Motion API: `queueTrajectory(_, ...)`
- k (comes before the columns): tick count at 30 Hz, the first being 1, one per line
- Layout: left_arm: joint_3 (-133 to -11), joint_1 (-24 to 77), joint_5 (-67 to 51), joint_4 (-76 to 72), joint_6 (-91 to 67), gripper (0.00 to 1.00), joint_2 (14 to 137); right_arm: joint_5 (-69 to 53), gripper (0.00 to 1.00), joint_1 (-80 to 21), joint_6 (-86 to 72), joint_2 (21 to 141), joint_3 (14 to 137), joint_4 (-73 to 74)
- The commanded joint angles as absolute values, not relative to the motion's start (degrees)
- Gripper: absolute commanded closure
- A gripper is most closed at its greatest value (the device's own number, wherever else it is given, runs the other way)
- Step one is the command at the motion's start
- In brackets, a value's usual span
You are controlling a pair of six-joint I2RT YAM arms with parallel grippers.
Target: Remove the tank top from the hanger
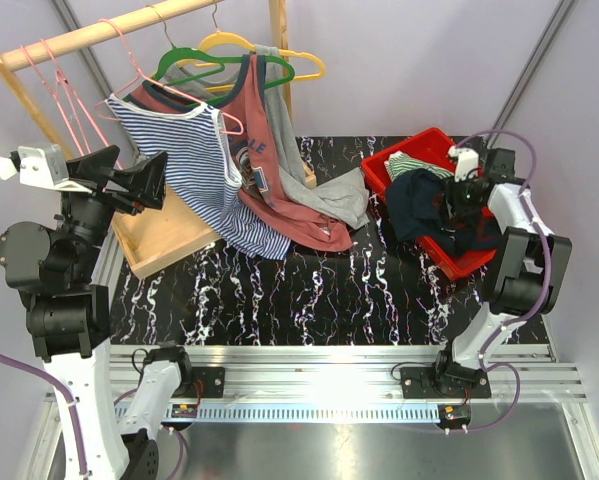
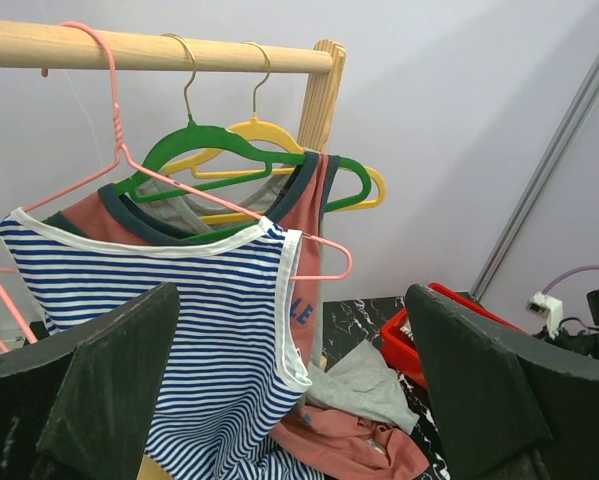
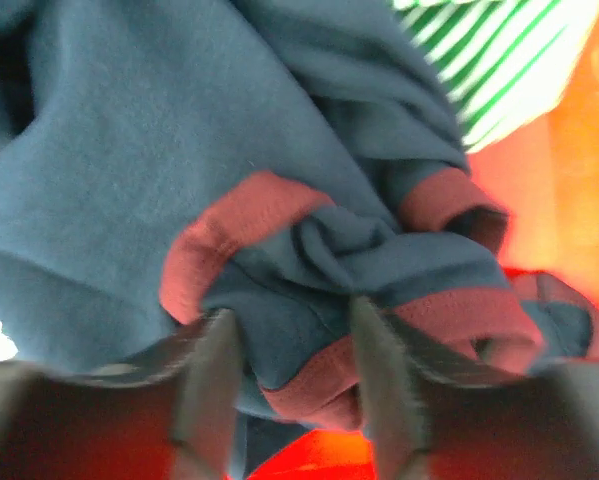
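A blue-and-white striped tank top (image 1: 194, 160) (image 2: 179, 300) hangs on a pink hanger (image 1: 169, 90) (image 2: 119, 150) at the front of the wooden rail (image 1: 99, 30). My left gripper (image 1: 151, 185) (image 2: 291, 300) stands wide open just left of it, facing it, with nothing between its fingers. Far right, my right gripper (image 1: 457, 195) (image 3: 291, 330) is down in the red bin (image 1: 379, 165). Its fingers stand apart with a fold of a navy, pink-trimmed garment (image 1: 419, 200) (image 3: 179, 150) lying between them.
A rust tank top (image 1: 269, 150) on a green hanger (image 2: 209, 140) and a grey top (image 1: 319, 190) on a yellow hanger (image 2: 264, 130) hang behind, draping onto the black marble table (image 1: 309, 290). The rack's wooden base (image 1: 169, 240) lies below. A green-striped garment (image 1: 414, 163) (image 3: 499, 70) lies in the bin.
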State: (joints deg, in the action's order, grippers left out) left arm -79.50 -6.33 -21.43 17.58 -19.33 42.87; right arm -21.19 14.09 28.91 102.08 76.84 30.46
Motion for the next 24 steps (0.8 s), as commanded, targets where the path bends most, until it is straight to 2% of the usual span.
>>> queueTrajectory(1, -81.5, -6.5, -22.1, 16.6, -19.2, 0.01, 42.9, -25.1, 0.38, 16.8, 30.5, 99.2, 85.7, 35.8)
queueTrajectory(3, -81.3, -6.6, -22.2, 16.2, -19.6, 0.01, 43.0, -26.9, 0.24, 17.0, 32.2, 97.7, 88.2, 37.5)
queueTrajectory(4, -81.0, -6.6, -22.3, 15.8, -19.8, 0.01, 43.1, -27.5, 0.22, 17.0, 33.6, 97.3, 90.6, 38.1)
queueTrajectory(7, -80.9, -6.5, -22.9, 14.7, -20.4, 0.01, 43.5, -32.5, 0.16, 17.0, 34.8, 96.7, 95.6, 41.5)
queueTrajectory(10, -80.9, -6.5, -23.2, 13.8, -21.1, 0.01, 43.8, -42.8, 0.15, 16.2, 33.7, 98.0, 99.8, 47.7)
queueTrajectory(12, -81.0, -6.5, -23.2, 13.7, -21.4, 0.01, 43.9, -42.9, 0.14, 13.0, 31.9, 99.8, 100.9, 49.1)
queueTrajectory(14, -81.0, -6.5, -23.3, 13.6, -21.7, 0.01, 43.9, -40.7, 0.12, 10.4, 29.5, 100.7, 101.1, 49.5)
queueTrajectory(19, -81.1, -6.5, -22.9, 14.2, -22.1, 0.01, 43.8, -29.3, 0.13, 2.3, 18.2, 102.7, 97.7, 41.9)
queueTrajectory(24, -80.9, -6.5, -22.6, 14.7, -22.8, 0.01, 43.0, -18.8, 0.17, 0.4, 14.1, 108.3, 99.2, 40.1)
